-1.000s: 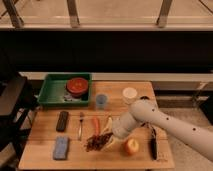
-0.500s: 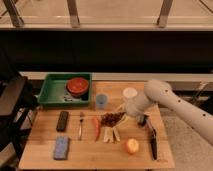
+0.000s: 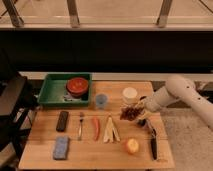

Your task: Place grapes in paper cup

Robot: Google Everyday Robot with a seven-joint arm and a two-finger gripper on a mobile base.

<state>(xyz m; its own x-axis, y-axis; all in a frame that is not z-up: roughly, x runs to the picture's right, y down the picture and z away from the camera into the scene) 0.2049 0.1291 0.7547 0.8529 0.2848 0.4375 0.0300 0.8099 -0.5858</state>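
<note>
Grapes (image 3: 130, 114) hang pinched in the jaws, near the paper cup (image 3: 130, 94).

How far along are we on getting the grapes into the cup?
Done: the grapes are picked up, clamped in the shut gripper. In hand: they hang just in front of the white paper cup, not over it. Left: carry them above the cup and release.
</note>
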